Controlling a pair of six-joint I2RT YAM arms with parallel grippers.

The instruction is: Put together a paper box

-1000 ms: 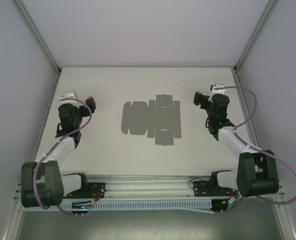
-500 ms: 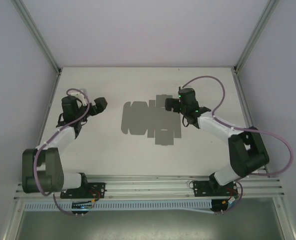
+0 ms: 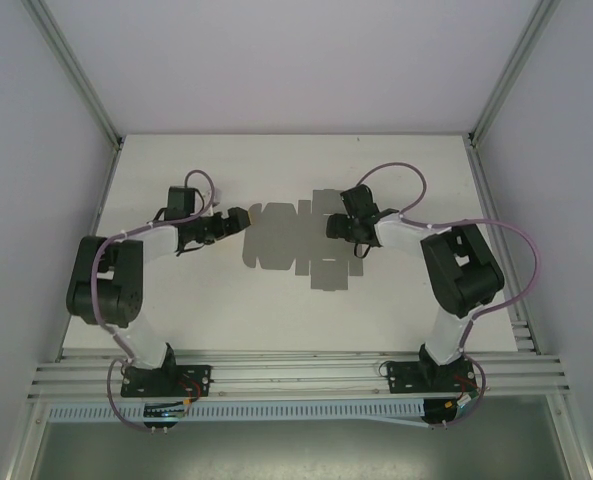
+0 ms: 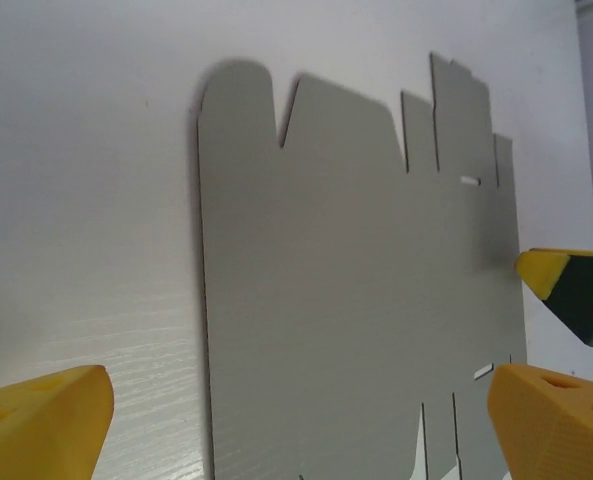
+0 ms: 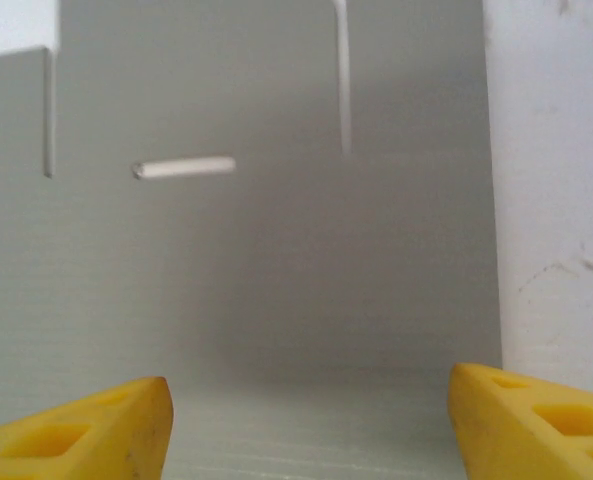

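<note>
The paper box is a flat grey cut-out sheet, not folded, lying about the middle of the white table, well away from all four edges. The left gripper sits low at the sheet's left edge, pointing across it toward the table's right edge. In the left wrist view its yellow fingertips stand wide apart, with the card spreading out ahead of them and nothing pinched. The right gripper is over the right part of the sheet. In the right wrist view its jaws are also spread, holding nothing, with the card and a short slot lying ahead between them. Whether either gripper touches the card I cannot tell.
</note>
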